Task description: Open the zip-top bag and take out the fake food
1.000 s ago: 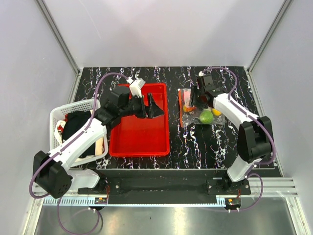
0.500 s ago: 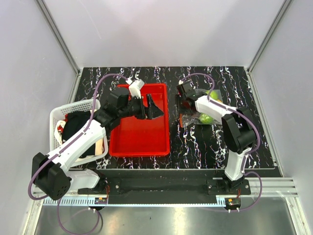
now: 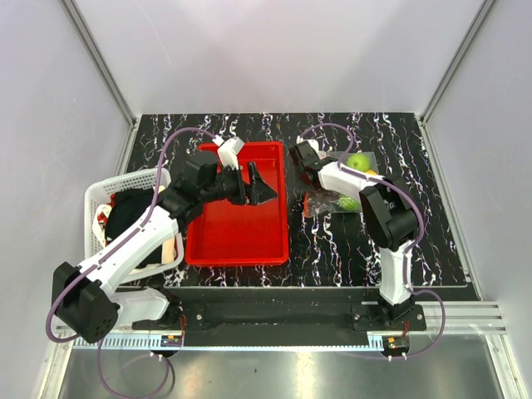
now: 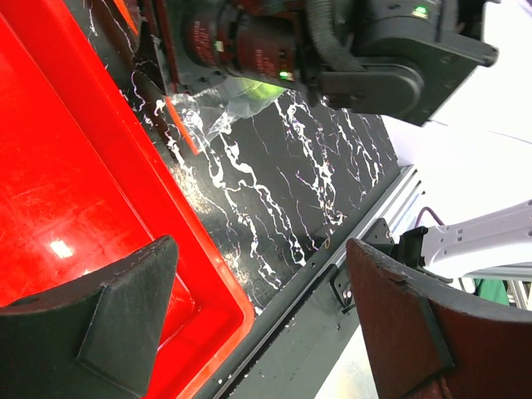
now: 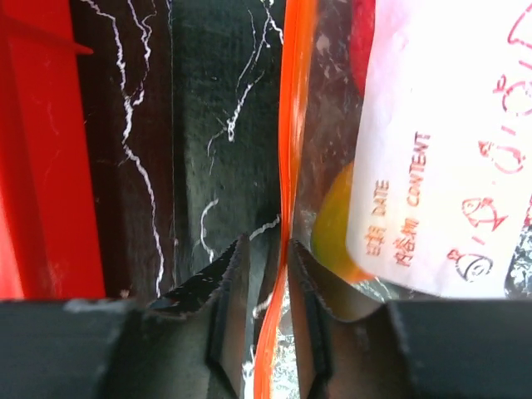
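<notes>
The zip-top bag [image 3: 339, 189] lies on the black marbled table, right of the red tray, with its orange zip strip [image 5: 288, 125] along its left edge. Fake food shows through it: two green fruits [image 3: 358, 162], a yellow piece [image 5: 332, 226] and a red piece [image 5: 361, 41]. My right gripper [image 3: 305, 165] is low at the zip edge. In the right wrist view its jaws [image 5: 266, 253] straddle the strip with a narrow gap still showing on the left side. My left gripper [image 3: 259, 187] hovers wide open and empty over the tray's right side [image 4: 262, 253].
The red tray [image 3: 241, 237] sits mid-table, its right wall close to the bag's zip edge [image 5: 33, 150]. A white basket [image 3: 98, 198] with dark items stands at the left. The bag bears a white label [image 5: 440, 125]. Grey walls enclose the table.
My right gripper has swung left from over the bag to its zip edge, uncovering the far green fruit. My left arm has barely moved.
</notes>
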Motion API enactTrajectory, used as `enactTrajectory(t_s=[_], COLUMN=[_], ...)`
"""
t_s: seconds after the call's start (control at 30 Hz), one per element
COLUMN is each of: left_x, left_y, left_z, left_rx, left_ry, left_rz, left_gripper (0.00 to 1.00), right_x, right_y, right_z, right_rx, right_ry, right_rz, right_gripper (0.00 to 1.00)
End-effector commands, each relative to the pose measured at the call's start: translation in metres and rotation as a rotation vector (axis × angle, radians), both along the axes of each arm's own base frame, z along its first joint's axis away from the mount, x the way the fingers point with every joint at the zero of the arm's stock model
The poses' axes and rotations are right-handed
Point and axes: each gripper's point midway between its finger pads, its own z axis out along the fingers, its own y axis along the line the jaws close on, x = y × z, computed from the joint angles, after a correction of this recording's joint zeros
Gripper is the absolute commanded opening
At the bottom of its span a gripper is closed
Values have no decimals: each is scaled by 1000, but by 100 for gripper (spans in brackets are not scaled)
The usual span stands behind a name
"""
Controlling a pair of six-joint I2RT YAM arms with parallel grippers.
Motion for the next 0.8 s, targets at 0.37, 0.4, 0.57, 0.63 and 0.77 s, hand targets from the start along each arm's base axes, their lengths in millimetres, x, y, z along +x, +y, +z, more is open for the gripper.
enactTrajectory(t_s=[0.37, 0.4, 0.57, 0.63, 0.77], left_x=[2, 4, 27, 36, 58], left_y=[0, -1, -14, -23, -42], left_z=[24, 24, 32, 38, 36], left_rx=[-54, -61, -84, -126, -180], left_ry=[-63, -54, -30, -15, 53], left_rz=[26, 32, 65, 71, 82], left_gripper=[84, 84, 84, 85, 89], right_x=[9, 4, -17, -25, -38], right_y=[-5, -5, -10, -13, -18], right_z=[56, 60, 97, 98, 111], right_rx=[-22, -13, 54, 69, 103], right_ry=[-149, -145, -192, -186, -203], right_rz=[16, 25, 45, 46, 45], right_gripper=[0, 0, 0, 0, 0])
